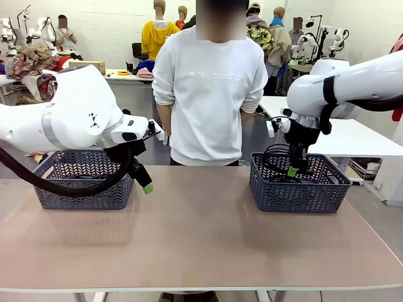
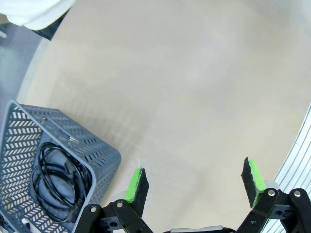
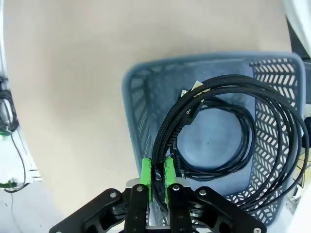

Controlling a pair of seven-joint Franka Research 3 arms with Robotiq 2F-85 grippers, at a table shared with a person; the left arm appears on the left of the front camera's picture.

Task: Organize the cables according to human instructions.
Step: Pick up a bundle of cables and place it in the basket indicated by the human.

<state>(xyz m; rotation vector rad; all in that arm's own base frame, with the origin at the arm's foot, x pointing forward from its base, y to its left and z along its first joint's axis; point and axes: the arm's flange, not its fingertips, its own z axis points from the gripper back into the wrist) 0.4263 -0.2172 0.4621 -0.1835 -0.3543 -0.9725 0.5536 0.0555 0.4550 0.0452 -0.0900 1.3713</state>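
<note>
The right gripper, fingers pinching a coiled black power cord, holds the coil directly above the right-hand grey basket, while the left gripper hangs spread and empty beside the left-hand basket.

I see a beige table carrying two grey baskets, left basket and right basket, well apart.
</note>
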